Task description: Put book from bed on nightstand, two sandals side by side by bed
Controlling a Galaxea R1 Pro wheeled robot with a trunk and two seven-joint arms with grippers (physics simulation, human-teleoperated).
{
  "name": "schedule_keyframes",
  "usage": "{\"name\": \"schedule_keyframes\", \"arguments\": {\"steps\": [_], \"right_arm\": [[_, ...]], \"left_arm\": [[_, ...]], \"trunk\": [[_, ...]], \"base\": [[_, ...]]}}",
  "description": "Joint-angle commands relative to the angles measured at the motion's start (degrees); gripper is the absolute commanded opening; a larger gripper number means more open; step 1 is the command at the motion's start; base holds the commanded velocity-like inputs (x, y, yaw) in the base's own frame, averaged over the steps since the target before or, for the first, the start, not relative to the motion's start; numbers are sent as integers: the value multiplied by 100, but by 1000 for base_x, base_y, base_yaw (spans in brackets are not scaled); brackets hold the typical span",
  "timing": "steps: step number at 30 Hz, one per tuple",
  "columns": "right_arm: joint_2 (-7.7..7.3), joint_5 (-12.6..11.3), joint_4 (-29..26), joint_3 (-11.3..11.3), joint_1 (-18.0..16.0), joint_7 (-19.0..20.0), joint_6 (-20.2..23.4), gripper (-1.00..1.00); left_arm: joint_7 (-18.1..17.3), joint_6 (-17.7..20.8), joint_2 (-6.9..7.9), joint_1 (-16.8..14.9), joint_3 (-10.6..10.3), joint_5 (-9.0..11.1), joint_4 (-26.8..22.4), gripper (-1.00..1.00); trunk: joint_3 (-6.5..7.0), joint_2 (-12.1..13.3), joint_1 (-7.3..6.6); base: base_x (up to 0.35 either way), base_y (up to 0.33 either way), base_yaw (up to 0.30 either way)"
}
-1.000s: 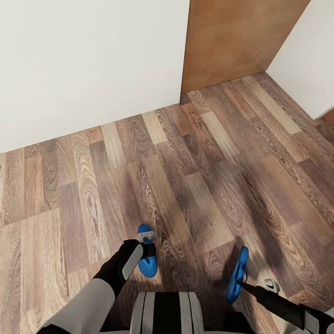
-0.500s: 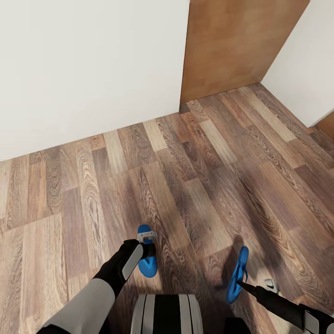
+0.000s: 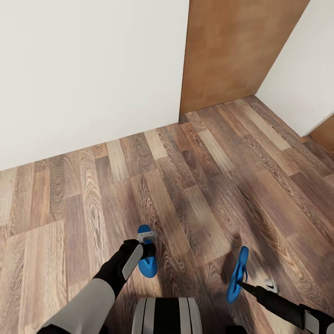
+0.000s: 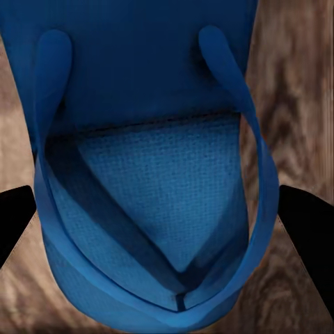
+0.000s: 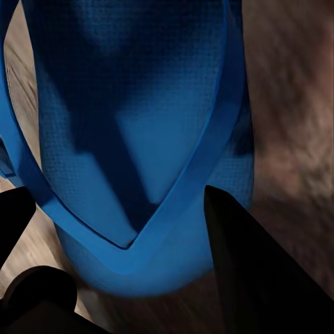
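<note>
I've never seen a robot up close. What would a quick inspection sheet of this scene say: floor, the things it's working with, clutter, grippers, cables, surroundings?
Surface: wood-plank floor, brown, with shadows of the arms near the robot.
Job's things: left sandal, bright blue, lies flat in the left gripper; right sandal, same blue, hangs on edge in the right gripper. Bed, book and nightstand: nothing seen.
Clutter: nothing seen.
Grippers: left gripper is shut on the left sandal, dark fingers at both of its edges in the left wrist view; right gripper is shut on the right sandal.
Cables: nothing seen.
Surroundings: white wall ahead, brown wooden panel beside it, another white wall to the right.
</note>
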Motion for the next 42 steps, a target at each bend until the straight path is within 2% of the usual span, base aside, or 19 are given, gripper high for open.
{"name": "schedule_keyframes", "arguments": {"steps": [1,24,26,28,30,34,35,37,39,41,42], "right_arm": [[0,-65,15,50,-7,19,70,-100],[0,-65,15,50,-7,20,70,-100],[0,-65,15,50,-7,19,70,-100],[0,-65,15,50,-7,21,70,-100],[0,-65,15,50,-7,20,70,-100],[0,-65,15,50,-7,19,70,-100],[0,-68,15,50,-7,19,70,-100],[0,-66,15,50,-7,19,70,-100],[0,-68,15,50,-7,20,70,-100],[0,-66,15,50,-7,19,70,-100],[0,-65,15,50,-7,21,70,-100]], "left_arm": [[43,13,0,-1,-6,41,-7,-100],[46,-24,0,-1,7,31,-27,-100],[-39,-19,0,0,22,41,-38,-100],[-385,-18,4,-1,50,45,-50,-100],[-990,-17,220,0,69,47,-61,-100],[-2274,-17,762,0,81,47,-67,-100],[-2661,-12,944,2,82,55,-68,-100],[-3194,-18,1204,12,79,62,-65,-100],[-3426,-22,1406,34,78,64,-60,-100],[-3675,-24,1830,64,69,79,-45,-100],[-3787,-25,1964,72,66,84,-30,-100]], "trunk": [[19,0,-3],[529,31,-62],[573,34,-68],[618,36,-73],[662,39,-78],[751,44,-88],[773,46,-91],[817,48,-96],[861,51,-101],[906,54,-106],[928,55,-109]], "base": [[0,0,0],[0,0,0],[0,0,0],[0,0,0],[0,0,0],[0,0,0],[0,0,0],[0,0,0],[0,0,0],[0,0,0],[0,0,0]]}}
